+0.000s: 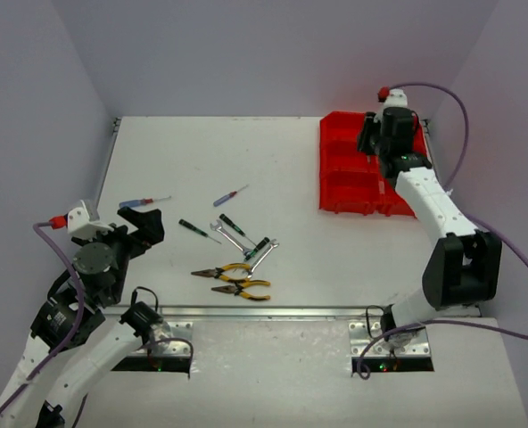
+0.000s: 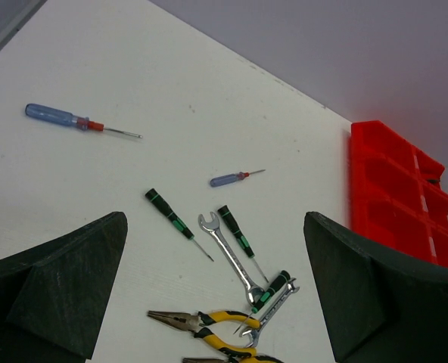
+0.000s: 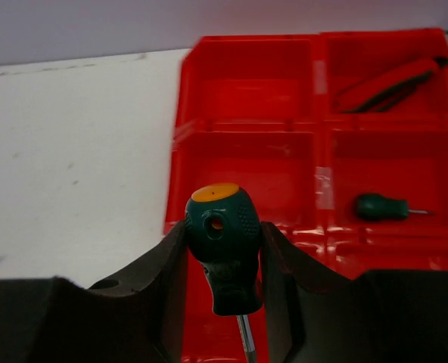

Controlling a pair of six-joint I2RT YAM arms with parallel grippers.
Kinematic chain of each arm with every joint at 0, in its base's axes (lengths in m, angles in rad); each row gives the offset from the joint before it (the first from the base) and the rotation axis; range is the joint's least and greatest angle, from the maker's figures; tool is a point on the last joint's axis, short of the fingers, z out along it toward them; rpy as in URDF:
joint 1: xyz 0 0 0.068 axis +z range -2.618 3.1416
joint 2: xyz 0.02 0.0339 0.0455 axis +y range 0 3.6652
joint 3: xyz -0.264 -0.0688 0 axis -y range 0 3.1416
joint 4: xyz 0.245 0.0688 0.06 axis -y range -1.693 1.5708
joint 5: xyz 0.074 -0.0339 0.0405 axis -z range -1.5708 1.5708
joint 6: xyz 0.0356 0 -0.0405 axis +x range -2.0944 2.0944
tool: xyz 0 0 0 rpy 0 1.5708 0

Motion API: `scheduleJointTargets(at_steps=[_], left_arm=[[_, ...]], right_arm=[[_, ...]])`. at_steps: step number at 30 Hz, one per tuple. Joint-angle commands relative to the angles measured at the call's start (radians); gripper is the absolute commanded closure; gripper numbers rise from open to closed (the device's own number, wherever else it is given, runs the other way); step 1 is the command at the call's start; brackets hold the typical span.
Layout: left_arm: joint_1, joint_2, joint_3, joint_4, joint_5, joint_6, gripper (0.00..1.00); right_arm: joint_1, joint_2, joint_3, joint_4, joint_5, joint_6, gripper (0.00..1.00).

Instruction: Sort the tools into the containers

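Two grippers, two states. Right gripper (image 3: 224, 257) clamped on stubby green screwdriver (image 3: 219, 221): orange cap toward wrist camera, shaft pointing down, held over red tray (image 3: 247, 98); exact compartment below we cannot tell. In the tray we see second green screwdriver (image 3: 381, 206) lying in one compartment, and utility knife (image 3: 394, 82) in the compartment beyond it. Left gripper (image 1: 144, 230) has fingers spread wide, holding nothing, over left side of table (image 1: 202, 152). Lying there, well apart from tray: yellow-handled pliers (image 2: 209, 321), silver wrenches (image 2: 228, 253), black-and-green screwdrivers (image 2: 171, 215), blue-handled screwdrivers (image 2: 57, 117).
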Motion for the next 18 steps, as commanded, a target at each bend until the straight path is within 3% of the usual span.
scheduleJointTargets(at_steps=[1, 3, 11, 18], left_arm=[[0.005, 0.001, 0.004, 0.046, 0.013, 0.016, 0.0], [0.005, 0.002, 0.005, 0.047, 0.016, 0.018, 0.0], [0.005, 0.014, 0.001, 0.054, 0.028, 0.026, 0.0], [0.004, -0.012, 0.001, 0.052, 0.026, 0.025, 0.0]], right_arm=[[-0.185, 0.072, 0.022, -0.037, 0.131, 0.112, 0.89], [-0.252, 0.119, 0.072, -0.06, 0.13, 0.16, 0.88], [-0.299, 0.373, 0.286, -0.182, 0.302, 0.28, 0.87], [-0.314, 0.502, 0.443, -0.226, 0.281, 0.347, 0.82]])
